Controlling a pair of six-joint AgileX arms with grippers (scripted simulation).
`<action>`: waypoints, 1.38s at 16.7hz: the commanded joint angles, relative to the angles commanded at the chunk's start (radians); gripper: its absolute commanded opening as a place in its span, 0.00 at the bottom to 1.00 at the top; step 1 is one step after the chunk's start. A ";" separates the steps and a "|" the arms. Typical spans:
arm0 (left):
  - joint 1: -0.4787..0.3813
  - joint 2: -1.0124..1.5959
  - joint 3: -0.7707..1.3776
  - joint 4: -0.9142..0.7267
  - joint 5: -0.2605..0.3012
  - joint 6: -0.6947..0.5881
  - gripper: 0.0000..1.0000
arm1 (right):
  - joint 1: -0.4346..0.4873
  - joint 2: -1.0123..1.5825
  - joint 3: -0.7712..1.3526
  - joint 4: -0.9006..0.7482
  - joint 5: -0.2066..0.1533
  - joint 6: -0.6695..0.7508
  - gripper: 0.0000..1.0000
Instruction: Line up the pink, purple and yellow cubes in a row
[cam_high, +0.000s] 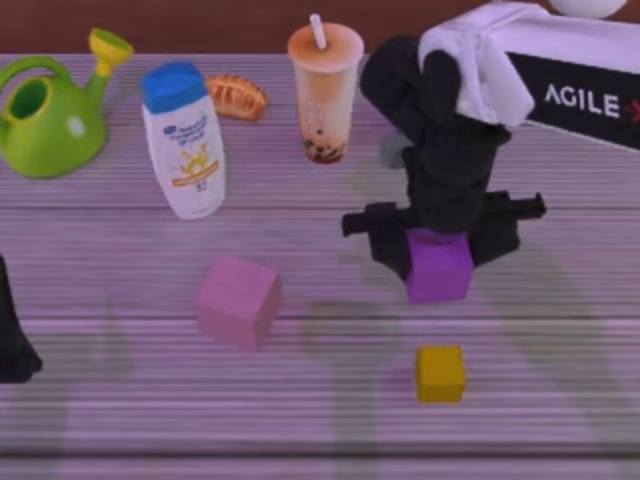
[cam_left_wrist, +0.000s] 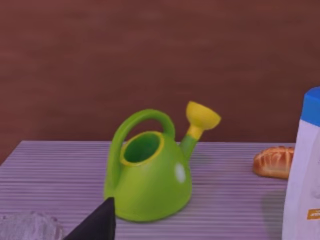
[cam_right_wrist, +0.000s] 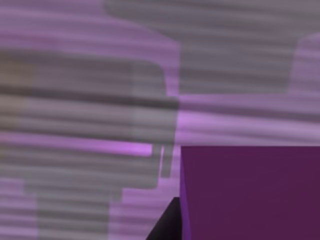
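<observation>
Cubes first: the purple cube sits clamped between my right gripper's fingers, its lower half showing below the black gripper body. Whether it touches the table or hangs just above I cannot tell; in the right wrist view its violet face fills one corner, with a dark finger edge against it. Taking the purple cube as landmark, the yellow cube lies toward the near edge of the table, close by but apart. The pink cube stands to the left of the purple cube, a little nearer the front edge and turned slightly askew, with a wide strip of bare table between them.

Behind the purple cube, toward the far edge, stands a bubble tea cup with a straw. Farther left of it along the back are a croissant, a white shampoo bottle with a blue cap, and a green watering can with a yellow spout.

The table is pale purple with fine horizontal stripes, and a dark brown wall runs behind it. Open surface lies to the right of the purple cube and along the front edge past the yellow cube.

My left gripper is parked at the left edge, well away from the purple cube; only one dark fingertip shows in its wrist view, so I cannot tell its opening.
</observation>
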 joint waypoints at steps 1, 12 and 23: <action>0.000 0.000 0.000 0.000 0.000 0.000 1.00 | 0.045 -0.018 -0.024 0.004 0.001 0.071 0.00; 0.000 0.000 0.000 0.000 0.000 0.000 1.00 | 0.208 -0.095 -0.111 0.034 0.006 0.302 0.00; 0.000 0.000 0.000 0.000 0.000 0.000 1.00 | 0.217 -0.009 -0.263 0.275 0.008 0.307 0.00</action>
